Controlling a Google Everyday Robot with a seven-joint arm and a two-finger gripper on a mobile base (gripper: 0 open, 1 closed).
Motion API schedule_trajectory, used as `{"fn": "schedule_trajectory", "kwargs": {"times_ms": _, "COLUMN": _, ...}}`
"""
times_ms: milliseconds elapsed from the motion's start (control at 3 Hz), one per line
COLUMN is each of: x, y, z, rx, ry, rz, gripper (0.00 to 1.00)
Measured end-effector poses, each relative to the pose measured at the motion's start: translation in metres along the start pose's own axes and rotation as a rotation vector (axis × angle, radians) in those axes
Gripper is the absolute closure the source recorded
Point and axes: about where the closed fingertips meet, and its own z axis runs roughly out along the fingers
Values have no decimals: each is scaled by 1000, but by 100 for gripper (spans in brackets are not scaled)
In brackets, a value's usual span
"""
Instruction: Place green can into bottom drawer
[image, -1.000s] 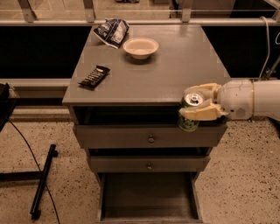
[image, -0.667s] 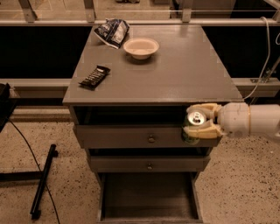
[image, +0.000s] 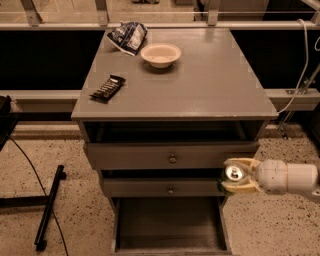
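The green can (image: 231, 176) shows mostly as its silver top with pull tab. My gripper (image: 239, 176) is shut on it, with a cream finger above and one below, and the white arm reaches in from the right. The can hangs in front of the cabinet's right side, level with the second knobbed drawer. The bottom drawer (image: 170, 220) stands pulled out below and to the left of the can, its flat floor bare.
On the cabinet top (image: 210, 85) are a cream bowl (image: 160, 54), a crumpled chip bag (image: 128, 36) and a dark snack bar (image: 107, 88). Two shallow drawers with brass knobs (image: 172, 159) sit above the bottom one. A black stand and cable lie on the floor left.
My gripper has carried the can downward, from the level of the cabinet top's front right corner to the level of the second drawer. Nothing else moved.
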Motion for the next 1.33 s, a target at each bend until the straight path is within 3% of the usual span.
{"fn": "schedule_trajectory", "kwargs": {"times_ms": 333, "x": 0, "y": 0, "z": 0, "rx": 0, "ry": 0, "rz": 0, "gripper": 100}}
{"fn": "schedule_trajectory", "kwargs": {"times_ms": 667, "x": 39, "y": 25, "z": 41, "rx": -4, "ry": -47, "rz": 42, "gripper": 100}}
{"fn": "schedule_trajectory", "kwargs": {"times_ms": 1000, "x": 107, "y": 72, "z": 104, "rx": -34, "ry": -73, "rz": 90, "gripper": 100}}
{"fn": "schedule_trajectory", "kwargs": {"times_ms": 1333, "x": 161, "y": 108, "z": 154, "rx": -64, "ry": -66, "rz": 112, "gripper": 100}}
